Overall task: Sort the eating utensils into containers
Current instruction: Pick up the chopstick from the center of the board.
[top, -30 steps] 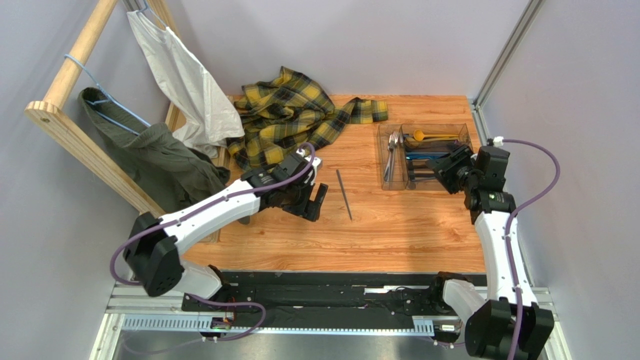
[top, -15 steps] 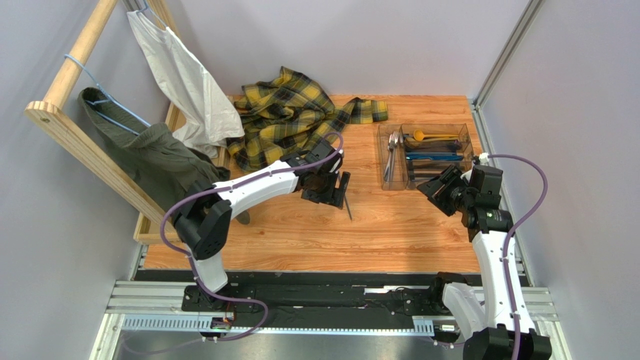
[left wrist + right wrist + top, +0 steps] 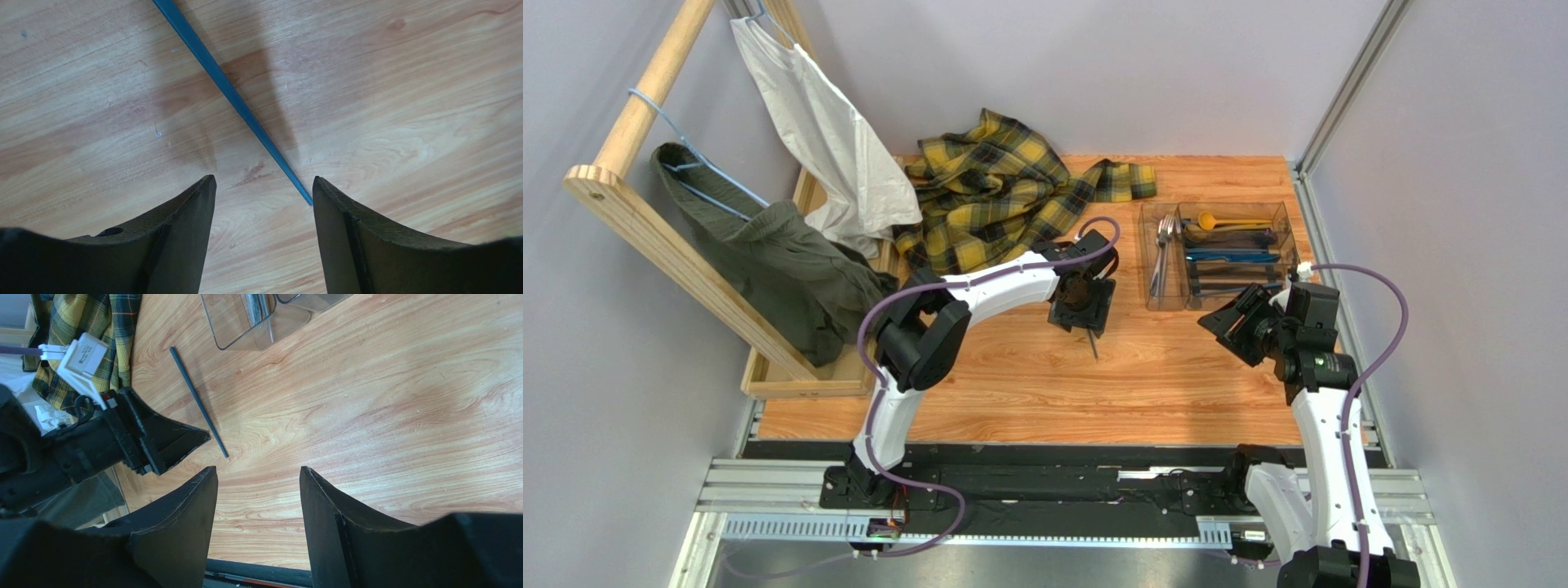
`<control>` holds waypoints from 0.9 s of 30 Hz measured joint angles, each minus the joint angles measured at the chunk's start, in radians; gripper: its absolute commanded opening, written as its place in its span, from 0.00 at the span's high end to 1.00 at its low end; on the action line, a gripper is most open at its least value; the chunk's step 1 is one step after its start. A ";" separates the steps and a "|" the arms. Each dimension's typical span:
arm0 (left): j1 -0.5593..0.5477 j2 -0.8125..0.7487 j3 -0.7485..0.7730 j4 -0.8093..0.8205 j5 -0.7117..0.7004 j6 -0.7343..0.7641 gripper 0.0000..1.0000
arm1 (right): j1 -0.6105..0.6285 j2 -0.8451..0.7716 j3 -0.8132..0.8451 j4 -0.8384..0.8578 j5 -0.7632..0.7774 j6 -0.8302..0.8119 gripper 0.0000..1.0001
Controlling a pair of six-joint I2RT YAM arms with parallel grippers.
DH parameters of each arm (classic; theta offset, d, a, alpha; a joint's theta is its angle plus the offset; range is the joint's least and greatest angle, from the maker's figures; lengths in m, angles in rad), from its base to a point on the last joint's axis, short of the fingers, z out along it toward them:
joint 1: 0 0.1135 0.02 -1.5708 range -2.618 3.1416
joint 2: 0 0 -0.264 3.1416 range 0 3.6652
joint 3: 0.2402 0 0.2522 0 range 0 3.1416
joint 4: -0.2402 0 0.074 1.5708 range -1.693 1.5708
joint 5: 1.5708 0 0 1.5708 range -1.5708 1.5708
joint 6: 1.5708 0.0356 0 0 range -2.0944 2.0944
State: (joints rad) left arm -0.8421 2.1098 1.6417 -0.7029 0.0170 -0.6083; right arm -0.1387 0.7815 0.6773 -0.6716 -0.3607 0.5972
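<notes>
Overhead, most of the stick (image 3: 1092,348) was covered by the left gripper (image 3: 1084,322). In the right wrist view, the tray (image 3: 233,331) was cut off by the top edge, and its cutlery (image 3: 258,305) was too blurred to be identified.

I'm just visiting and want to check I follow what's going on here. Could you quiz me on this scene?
1. True or false: the slim dark blue stick lies inside the clear plastic compartment tray.
2. Are the jaws of the right gripper open or shut?
3. Which gripper hangs over the stick? A) left gripper B) right gripper C) neither
Key: 1 false, it lies on the wooden table; 2 open; 3 A.
</notes>
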 measured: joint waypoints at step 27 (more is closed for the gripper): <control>-0.007 0.150 0.172 -0.068 -0.057 -0.011 1.00 | 0.000 -0.079 -0.034 -0.014 -0.006 0.009 0.45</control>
State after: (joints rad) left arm -0.8494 2.2593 1.8137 -0.7704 -0.0402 -0.6189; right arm -0.1387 0.7021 0.6437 -0.6857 -0.3672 0.6060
